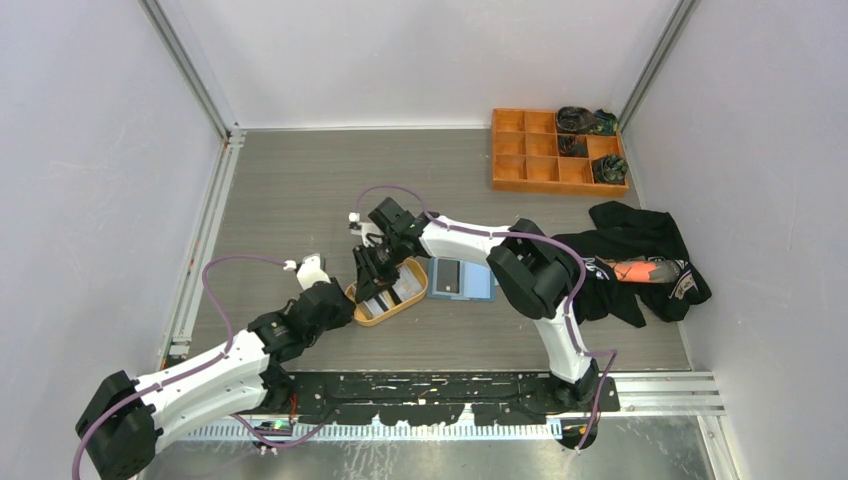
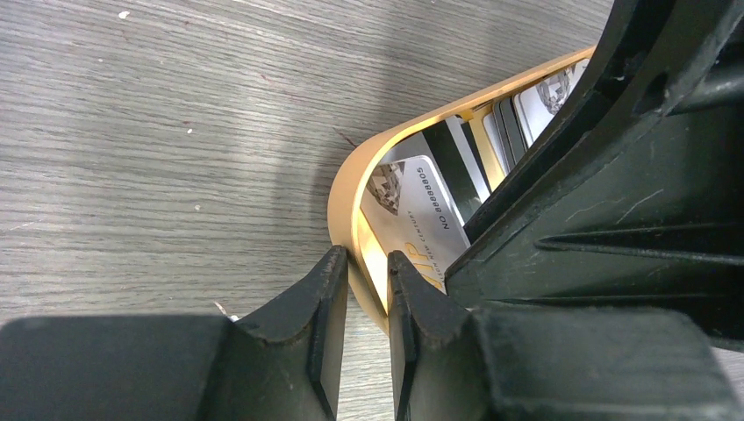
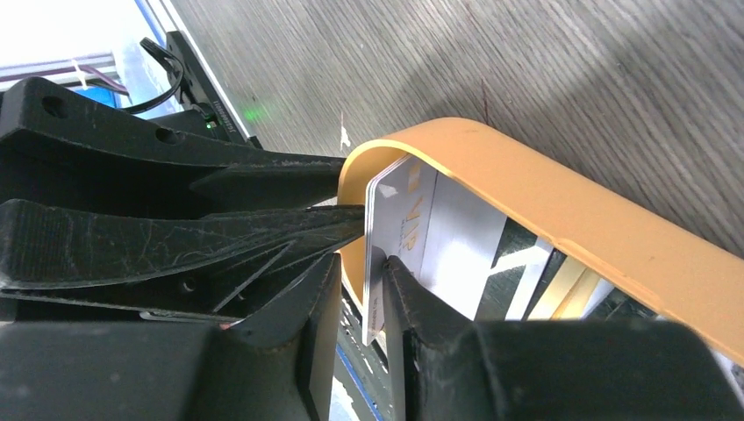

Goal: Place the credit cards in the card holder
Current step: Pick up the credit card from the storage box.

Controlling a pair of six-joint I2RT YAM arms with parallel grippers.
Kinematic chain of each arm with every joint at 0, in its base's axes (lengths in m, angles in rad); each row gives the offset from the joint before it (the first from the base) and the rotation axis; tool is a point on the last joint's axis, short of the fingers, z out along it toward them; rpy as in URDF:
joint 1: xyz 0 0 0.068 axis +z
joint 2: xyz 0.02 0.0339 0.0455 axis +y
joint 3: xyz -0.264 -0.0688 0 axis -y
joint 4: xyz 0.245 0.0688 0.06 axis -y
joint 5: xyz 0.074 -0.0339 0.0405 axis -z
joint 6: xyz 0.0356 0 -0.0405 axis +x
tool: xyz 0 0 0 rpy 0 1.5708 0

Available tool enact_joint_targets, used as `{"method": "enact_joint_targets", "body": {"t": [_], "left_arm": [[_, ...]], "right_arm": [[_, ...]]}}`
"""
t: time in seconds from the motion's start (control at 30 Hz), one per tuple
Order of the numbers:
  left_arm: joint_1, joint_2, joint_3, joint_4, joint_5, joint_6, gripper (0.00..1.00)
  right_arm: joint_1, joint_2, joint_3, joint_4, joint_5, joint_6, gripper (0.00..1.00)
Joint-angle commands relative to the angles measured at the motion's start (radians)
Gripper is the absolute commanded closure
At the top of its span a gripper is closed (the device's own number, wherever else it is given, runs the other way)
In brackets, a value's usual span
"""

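Pins orange tray (image 2: 338, 197) rim with left gripper (image 2: 367, 259), straddles one credit card (image 3: 395, 219) inside with right gripper (image 3: 360, 263), hold uncertain; leaves card holder (image 1: 462, 278) beside tray seemingly almost unfilled.

**Cards in tray, one up on edge; holder flat alongside**

Credit cards (image 1: 385, 298): a loose, overlapping heap inside the orange tray (image 1: 423, 283). Faces are white and grey, some with a dark stripe. One white card (image 3: 399, 224) with gold "VIP" lettering stands on edge at the tray's rounded end, between the fingers of the right gripper (image 3: 360, 263); whether it is actually pinched is unclear.

Card holder (image 1: 465, 279): blue, square, lying flat just right of the tray, with a dark panel on its left half.
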Motion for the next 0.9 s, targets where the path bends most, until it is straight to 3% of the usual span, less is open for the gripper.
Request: {"method": "enact_joint_targets", "body": {"t": [0.0, 0.23, 0.57, 0.73, 0.87], "left_arm": [[-0.005, -0.015, 0.002, 0.067, 0.002, -0.008, 0.76], [-0.004, -0.014, 0.002, 0.069, 0.003, -0.008, 0.76], [-0.005, -0.021, 0.002, 0.072, 0.009, -0.008, 0.76], [-0.006, -0.025, 0.002, 0.072, 0.012, -0.008, 0.76], [-0.005, -0.032, 0.002, 0.071, 0.016, -0.008, 0.76]], "right_arm": [[0.008, -0.008, 0.019, -0.021, 0.03, -0.024, 0.68], [0.016, 0.005, 0.043, -0.082, 0.109, -0.079, 0.62], [0.016, 0.062, 0.032, -0.021, 0.019, -0.015, 0.62], [0.014, 0.042, 0.038, -0.018, 0.0, -0.008, 0.64], [0.002, 0.02, 0.038, -0.021, -0.006, -0.008, 0.73]]}}
